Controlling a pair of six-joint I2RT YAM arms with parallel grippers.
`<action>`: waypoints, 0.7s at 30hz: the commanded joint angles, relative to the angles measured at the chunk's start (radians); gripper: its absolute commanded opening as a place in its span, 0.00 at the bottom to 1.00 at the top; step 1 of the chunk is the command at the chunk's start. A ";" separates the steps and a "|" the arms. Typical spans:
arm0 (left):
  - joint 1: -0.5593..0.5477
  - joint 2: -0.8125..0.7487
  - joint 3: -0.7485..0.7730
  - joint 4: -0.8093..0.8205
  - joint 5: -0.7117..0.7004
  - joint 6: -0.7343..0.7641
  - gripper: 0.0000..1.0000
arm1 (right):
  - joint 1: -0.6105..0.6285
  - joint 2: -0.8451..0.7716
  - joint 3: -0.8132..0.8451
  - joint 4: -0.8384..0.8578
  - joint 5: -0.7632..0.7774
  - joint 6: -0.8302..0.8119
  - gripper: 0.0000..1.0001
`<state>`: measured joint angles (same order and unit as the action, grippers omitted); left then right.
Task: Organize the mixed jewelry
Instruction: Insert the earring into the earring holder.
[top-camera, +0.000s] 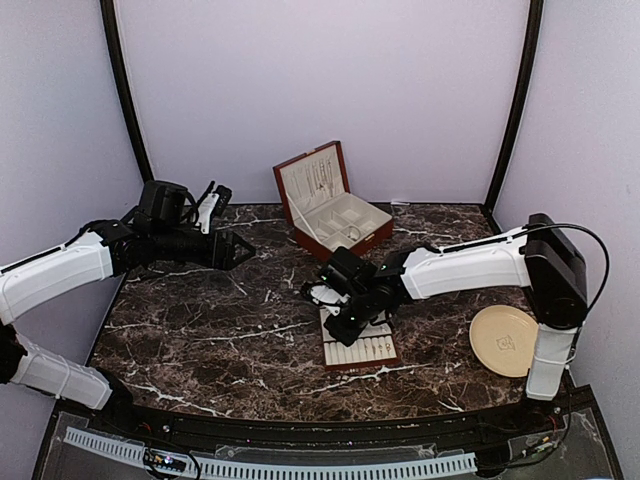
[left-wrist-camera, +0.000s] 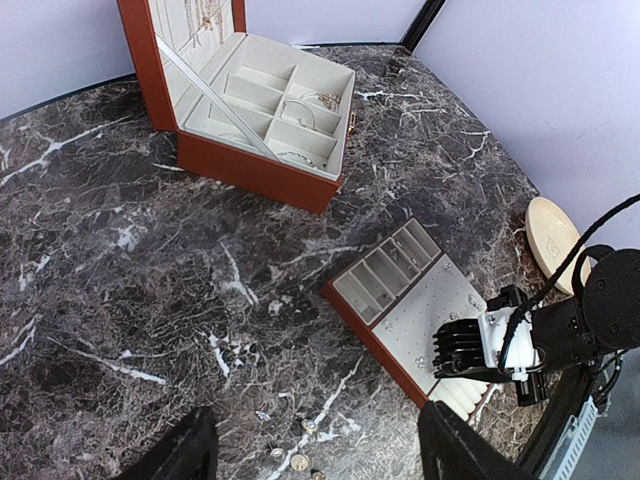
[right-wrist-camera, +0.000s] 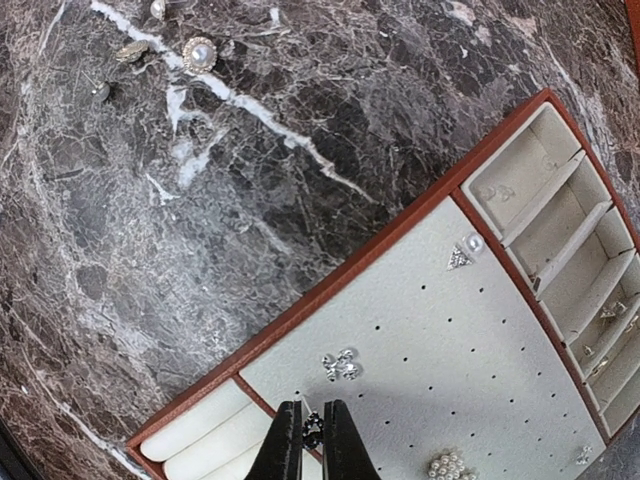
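One dark stud (right-wrist-camera: 313, 428) is pinched in your right gripper's (right-wrist-camera: 313, 445) near-closed fingers just over the earring tray's (right-wrist-camera: 420, 300) perforated pad, several loose studs (right-wrist-camera: 200, 52) lie on the marble (right-wrist-camera: 300, 150) beyond that tray's rim, and your left gripper (left-wrist-camera: 315, 455) hangs wide-spread above them, well off the tray.

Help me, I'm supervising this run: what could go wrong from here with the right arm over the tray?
1. The tiny piece is pinched only at the very tips of the right fingers. It could slip out and be hard to spot on the dark marble table.
2. Lowering it onto the tray, the fingers could knock the sparkly pair lying close by.
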<state>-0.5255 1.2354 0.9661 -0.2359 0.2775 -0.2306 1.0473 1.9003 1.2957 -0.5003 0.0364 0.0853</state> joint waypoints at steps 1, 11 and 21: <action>0.009 -0.029 -0.009 -0.003 0.014 -0.006 0.71 | 0.006 0.016 0.016 0.025 0.018 -0.006 0.07; 0.010 -0.028 -0.008 -0.005 0.014 -0.006 0.71 | 0.006 0.025 0.017 0.020 0.007 -0.011 0.07; 0.011 -0.030 -0.008 -0.005 0.016 -0.006 0.71 | 0.006 0.007 0.014 -0.001 -0.016 -0.013 0.07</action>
<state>-0.5251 1.2354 0.9661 -0.2359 0.2779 -0.2306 1.0473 1.9038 1.2957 -0.4957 0.0402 0.0818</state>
